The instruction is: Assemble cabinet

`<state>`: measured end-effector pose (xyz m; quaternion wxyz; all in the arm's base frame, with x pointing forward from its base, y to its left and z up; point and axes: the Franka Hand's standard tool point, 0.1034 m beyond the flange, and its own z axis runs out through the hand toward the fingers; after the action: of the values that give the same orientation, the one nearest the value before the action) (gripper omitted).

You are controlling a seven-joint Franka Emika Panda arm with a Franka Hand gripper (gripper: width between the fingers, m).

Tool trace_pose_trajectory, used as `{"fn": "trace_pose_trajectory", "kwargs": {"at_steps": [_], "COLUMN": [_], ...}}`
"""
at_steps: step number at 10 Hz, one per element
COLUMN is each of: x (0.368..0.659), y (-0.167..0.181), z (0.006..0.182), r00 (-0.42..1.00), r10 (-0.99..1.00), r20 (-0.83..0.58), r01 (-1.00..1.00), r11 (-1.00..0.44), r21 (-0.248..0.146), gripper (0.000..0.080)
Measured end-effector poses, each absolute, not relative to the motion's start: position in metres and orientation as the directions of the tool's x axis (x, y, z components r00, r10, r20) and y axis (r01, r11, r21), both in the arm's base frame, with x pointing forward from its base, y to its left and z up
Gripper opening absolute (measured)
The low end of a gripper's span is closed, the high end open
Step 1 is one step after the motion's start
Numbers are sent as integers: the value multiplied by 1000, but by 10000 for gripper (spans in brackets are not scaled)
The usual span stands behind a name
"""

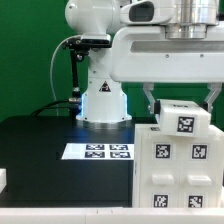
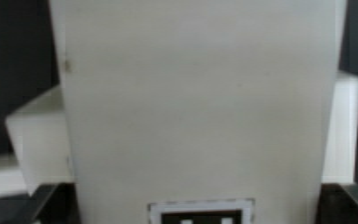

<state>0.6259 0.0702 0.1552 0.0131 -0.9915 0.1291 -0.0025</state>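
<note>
The cabinet (image 1: 180, 172), a large white box with several square tags on its face, stands at the exterior view's right front. On top of it lies a narrower white tagged panel (image 1: 183, 120). My gripper (image 1: 180, 106) comes down from above and straddles this panel, one dark finger (image 1: 150, 101) on each side. In the wrist view the panel (image 2: 190, 100) fills the space between the fingers (image 2: 44, 203), whose pads sit against its two long edges. My gripper (image 2: 194, 205) is shut on it. A wider white part (image 2: 34, 120) shows behind the panel.
The marker board (image 1: 98, 151) lies flat on the black table (image 1: 40, 150) in front of the robot's white base (image 1: 103, 100). A small white piece (image 1: 3, 180) sits at the exterior view's left edge. A green wall stands behind.
</note>
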Motion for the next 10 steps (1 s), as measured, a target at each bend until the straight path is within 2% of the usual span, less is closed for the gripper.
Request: {"fn": "trace_pose_trajectory", "kwargs": {"at_steps": [3, 5, 7, 9, 10], "x": [626, 626, 622, 624, 625], "y": [71, 72, 72, 77, 76], "z": [155, 156, 155, 155, 155], "r00": [911, 800, 528, 175, 137], "r10": [-412, -599, -849, -981, -987], "r20": [-3, -9, -16, -81, -83], "r01": [-412, -599, -849, -984, -990], "r11": [-911, -800, -527, -172, -133], "r21": [-27, -31, -32, -46, -46], "gripper": [554, 554, 554, 554, 554]}}
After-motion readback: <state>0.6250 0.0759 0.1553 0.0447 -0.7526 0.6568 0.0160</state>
